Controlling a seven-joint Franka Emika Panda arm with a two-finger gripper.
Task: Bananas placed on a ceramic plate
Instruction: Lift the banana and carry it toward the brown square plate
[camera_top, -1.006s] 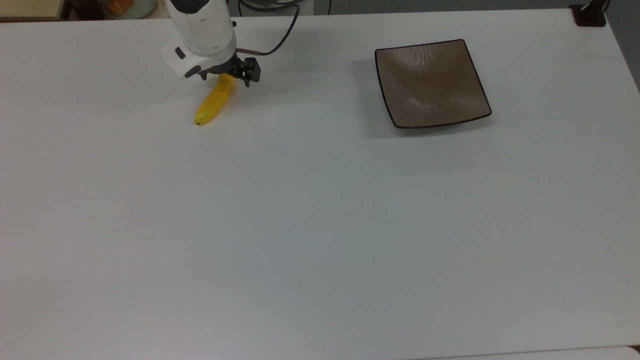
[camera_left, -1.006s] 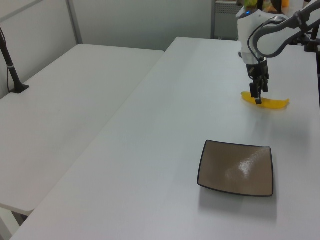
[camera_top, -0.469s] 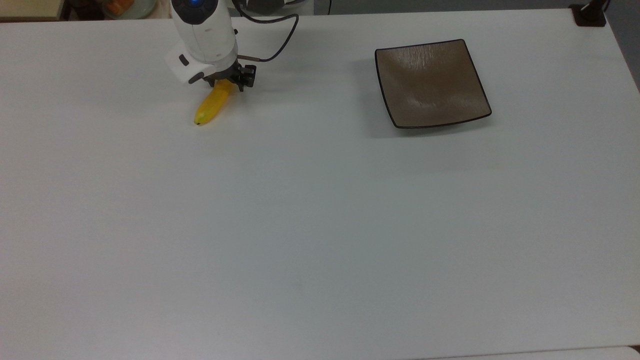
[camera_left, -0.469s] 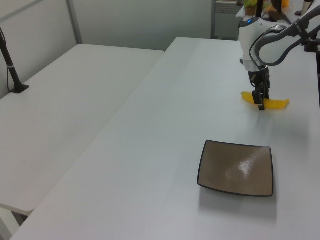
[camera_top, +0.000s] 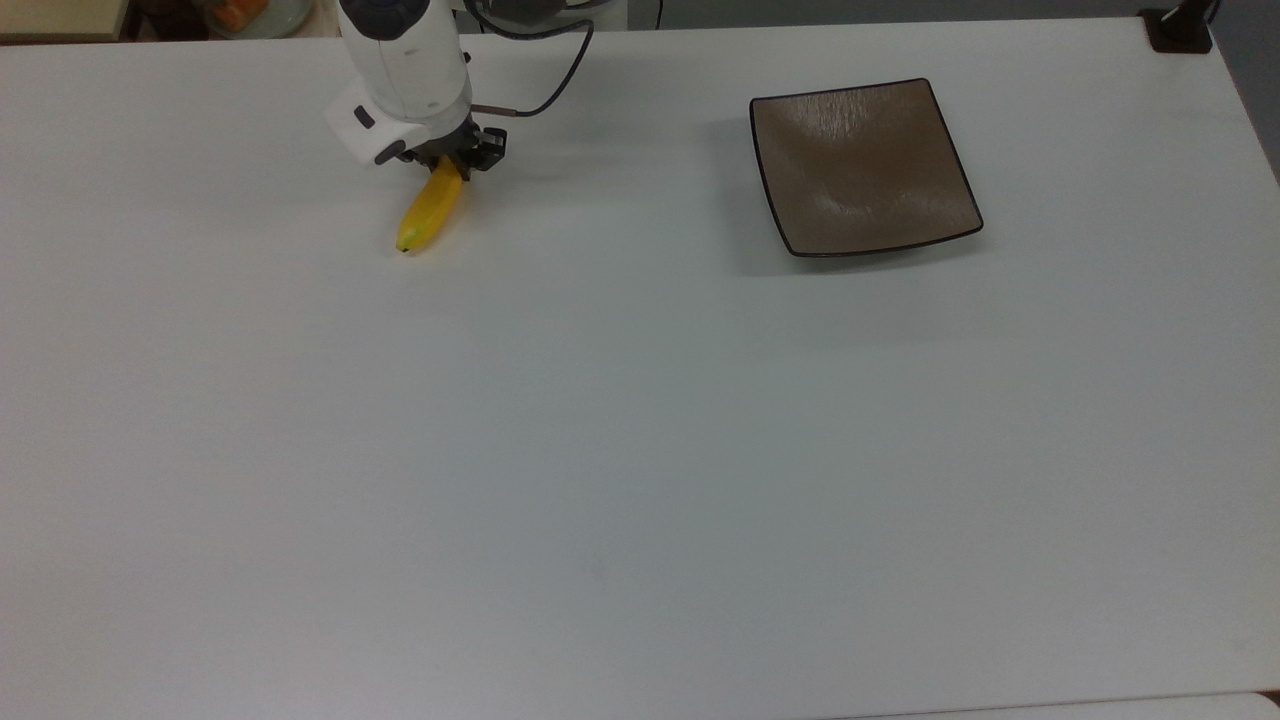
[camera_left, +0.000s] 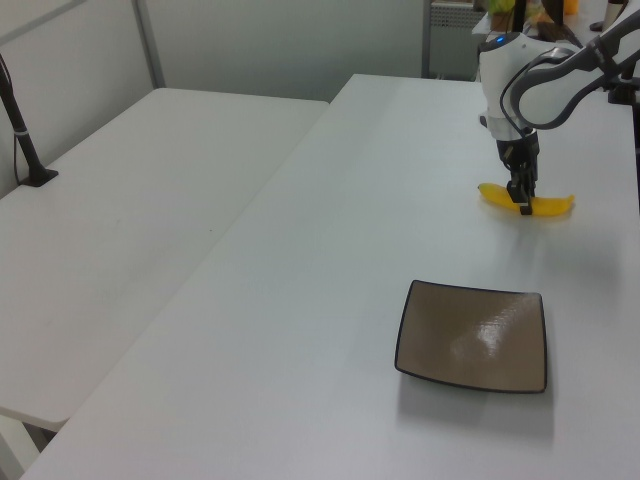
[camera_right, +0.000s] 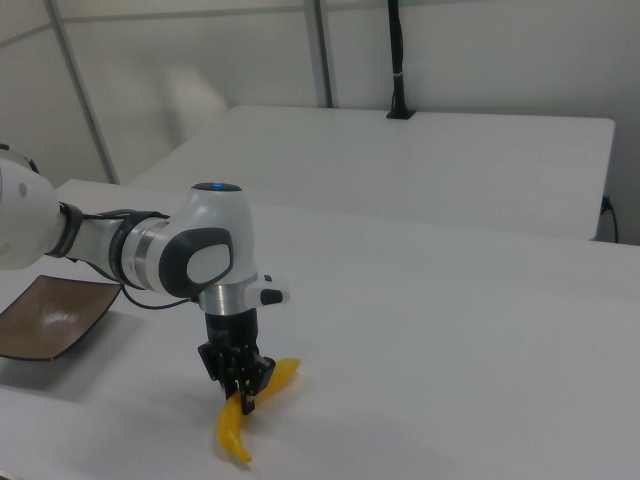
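We see our black two-finger gripper (camera_right: 243, 395) clamped on the curved bright yellow banana (camera_top: 432, 207) on the white desk (camera_top: 620, 450). The square glossy brown-grey ceramic plate (camera_top: 862, 166) sits well apart, toward the top view's right.

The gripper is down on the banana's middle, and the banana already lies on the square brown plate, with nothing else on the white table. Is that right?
Not quite. The banana lies on the white table, well apart from the square brown plate, which is bare; the top view shows the gap plainly. The rest holds: the gripper is down on the banana's middle, as the left view shows.
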